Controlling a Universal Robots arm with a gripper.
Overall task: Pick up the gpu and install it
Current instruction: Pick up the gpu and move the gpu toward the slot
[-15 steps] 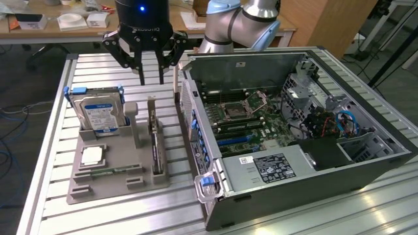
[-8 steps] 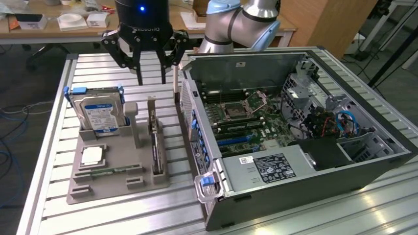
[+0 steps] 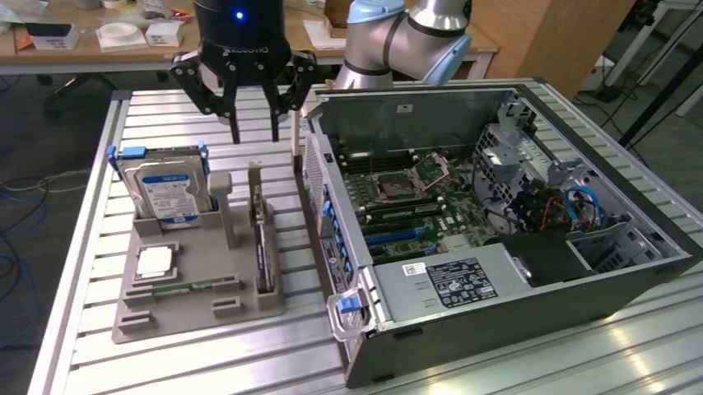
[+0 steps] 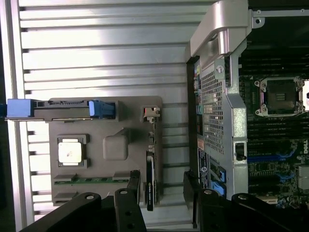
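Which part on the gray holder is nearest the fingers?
The gpu, the thin dark card standing on edge beside the case; hard drive, CPU and memory stick sit farther away.

Open lane btwn gpu (image 3: 262, 247) & case (image 3: 326, 197)
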